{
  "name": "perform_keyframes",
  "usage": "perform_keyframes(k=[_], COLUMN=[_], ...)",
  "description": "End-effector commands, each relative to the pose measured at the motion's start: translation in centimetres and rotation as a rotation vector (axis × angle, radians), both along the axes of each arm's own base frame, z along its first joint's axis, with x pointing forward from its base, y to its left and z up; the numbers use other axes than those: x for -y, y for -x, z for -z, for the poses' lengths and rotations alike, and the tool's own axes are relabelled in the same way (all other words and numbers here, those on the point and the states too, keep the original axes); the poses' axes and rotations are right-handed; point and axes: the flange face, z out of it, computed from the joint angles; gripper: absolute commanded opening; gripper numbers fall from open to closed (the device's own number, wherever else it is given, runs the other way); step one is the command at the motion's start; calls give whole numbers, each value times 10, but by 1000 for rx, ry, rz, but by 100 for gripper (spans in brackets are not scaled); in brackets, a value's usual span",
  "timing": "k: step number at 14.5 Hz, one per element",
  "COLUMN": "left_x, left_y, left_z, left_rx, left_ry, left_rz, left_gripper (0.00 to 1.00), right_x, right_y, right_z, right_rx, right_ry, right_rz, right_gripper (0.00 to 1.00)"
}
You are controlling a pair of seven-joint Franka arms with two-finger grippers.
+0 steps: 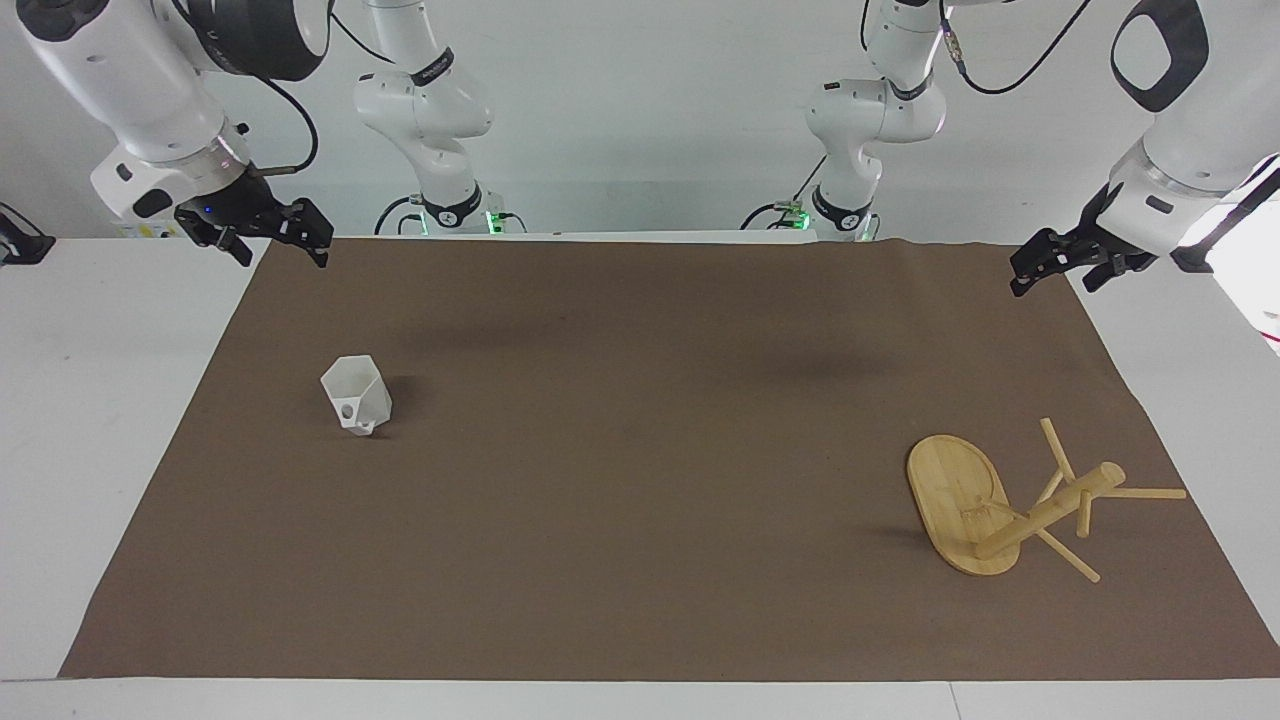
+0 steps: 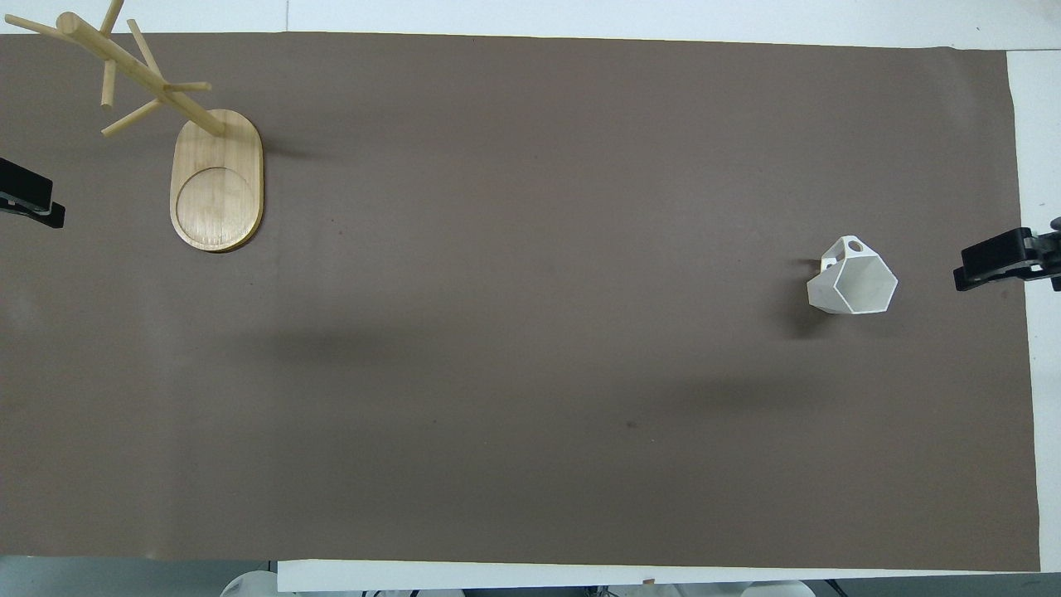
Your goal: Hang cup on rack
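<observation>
— Overhead view: where's the cup (image 2: 854, 286)?
— Upright on the desk (image 2: 530, 373), well apart from the rack (image 2: 217, 178).
— Fingers?
— Left gripper (image 1: 1050, 268) beside the rack's end, right gripper (image 1: 270, 235) near the cup — both spread, empty.

I have one high camera across the table (image 1: 60, 400), facing the robots from afar. My second looks steeply down from above their end. Both share the brown mat (image 1: 640, 480).
</observation>
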Motion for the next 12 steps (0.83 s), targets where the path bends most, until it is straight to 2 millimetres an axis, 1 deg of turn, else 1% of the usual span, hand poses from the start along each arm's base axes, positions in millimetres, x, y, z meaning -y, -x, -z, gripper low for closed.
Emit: perform_keyframes(k=[1, 10, 12], left_x=[-3, -3, -3], left_y=[6, 6, 6], left_z=[-2, -2, -2], left_rx=[4, 4, 4], left_ry=[16, 16, 16], left_rz=[4, 4, 5], left_gripper=[100, 100, 100], right_x=[3, 3, 3], right_y=[3, 4, 2], right_z=[1, 1, 1], right_rx=[7, 4, 14], right_ry=[-21, -21, -33], right_rz=[-9, -16, -113], right_gripper=[100, 100, 100])
